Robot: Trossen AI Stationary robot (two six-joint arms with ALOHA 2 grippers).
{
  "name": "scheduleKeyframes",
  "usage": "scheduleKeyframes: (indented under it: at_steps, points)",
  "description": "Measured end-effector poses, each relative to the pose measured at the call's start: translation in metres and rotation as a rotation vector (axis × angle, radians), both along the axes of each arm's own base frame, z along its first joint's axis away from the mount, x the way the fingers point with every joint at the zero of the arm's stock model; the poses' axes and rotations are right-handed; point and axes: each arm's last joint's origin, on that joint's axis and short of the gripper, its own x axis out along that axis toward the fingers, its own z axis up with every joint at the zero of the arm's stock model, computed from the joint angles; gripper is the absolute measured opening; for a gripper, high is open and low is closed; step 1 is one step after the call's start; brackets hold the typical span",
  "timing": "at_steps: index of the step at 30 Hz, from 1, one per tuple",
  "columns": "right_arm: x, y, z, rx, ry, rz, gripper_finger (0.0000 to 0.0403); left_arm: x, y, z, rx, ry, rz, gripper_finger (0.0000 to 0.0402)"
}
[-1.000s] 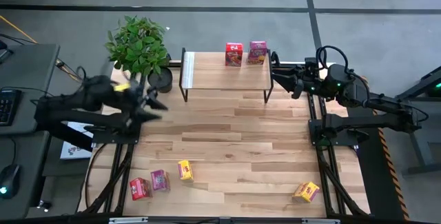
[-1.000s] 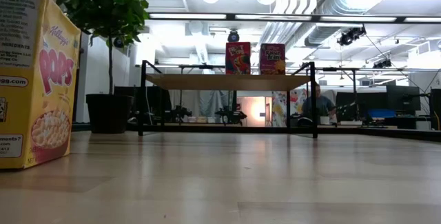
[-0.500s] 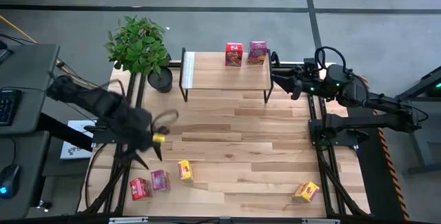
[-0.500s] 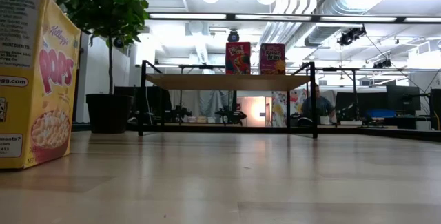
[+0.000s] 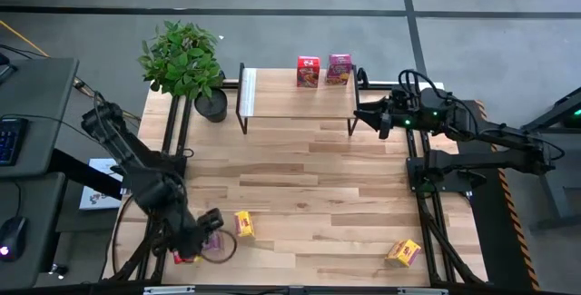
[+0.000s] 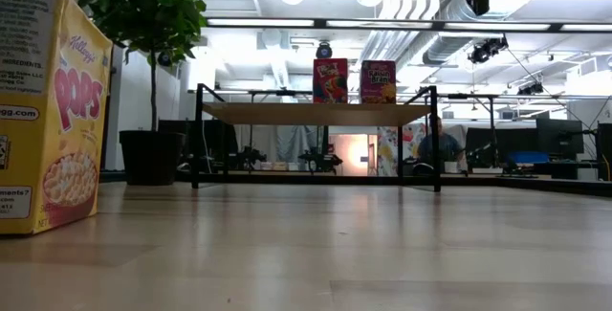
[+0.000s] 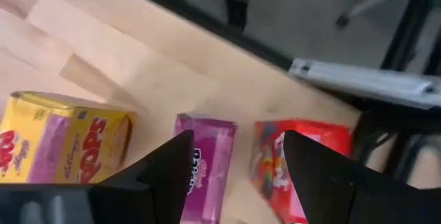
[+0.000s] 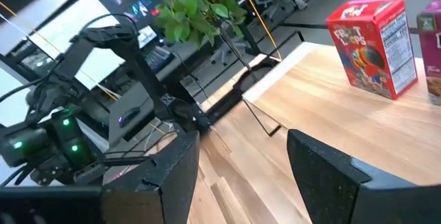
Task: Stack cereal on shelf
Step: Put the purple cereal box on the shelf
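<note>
My left gripper [image 5: 211, 231] [image 7: 238, 158] is open above the near left of the table. A pink cereal box [image 7: 205, 172] [image 5: 211, 238] lies between its fingers, untouched. A red box [image 7: 303, 165] [image 5: 184, 248] lies beside it, partly behind one finger. A yellow box [image 7: 65, 148] [image 5: 243, 224] lies on the other side. Another yellow box [image 5: 404, 252] lies near right. The shelf [image 5: 295, 100] stands at the far edge with a red box [image 5: 308, 71] and a pink box [image 5: 339, 68] upright on its top. My right gripper [image 5: 363, 115] [image 8: 238, 162] is open by the shelf's right end.
A potted plant [image 5: 186, 63] stands at the far left beside the shelf. In the low view a yellow box [image 6: 48, 110] stands close on the left, with the shelf [image 6: 316, 112] far behind it. The middle of the table [image 5: 309, 168] is bare wood.
My left gripper has swept from beside the plant at the far left toward the table's near edge and now hangs over the pink and red boxes. My right arm has lowered a little, by the shelf's right end. No box has moved.
</note>
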Motion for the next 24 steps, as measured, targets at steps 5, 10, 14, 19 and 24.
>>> scheduleKeyframes:
  at_steps: [5,10,14,19,24]
  points:
    - [0.000,0.000,0.000,0.001,0.003,0.000,0.0213,0.007,-0.008,-0.015,0.121,-0.042,0.026,0.0214]
    - [0.000,0.000,0.000,0.001,0.004,0.000,0.0213,0.008,-0.009,-0.018,0.144,-0.043,0.025,0.0214]
    - [0.000,0.000,0.000,0.001,0.004,0.000,0.0213,0.005,-0.005,-0.016,0.159,-0.037,-0.003,0.0214]
    - [0.000,0.000,0.000,0.001,0.004,0.000,0.0213,0.003,-0.003,-0.018,0.175,-0.027,-0.068,0.0214]
    - [0.000,0.000,-0.001,0.001,0.004,0.000,0.0213,0.001,-0.002,-0.025,0.189,-0.024,-0.126,0.0214]
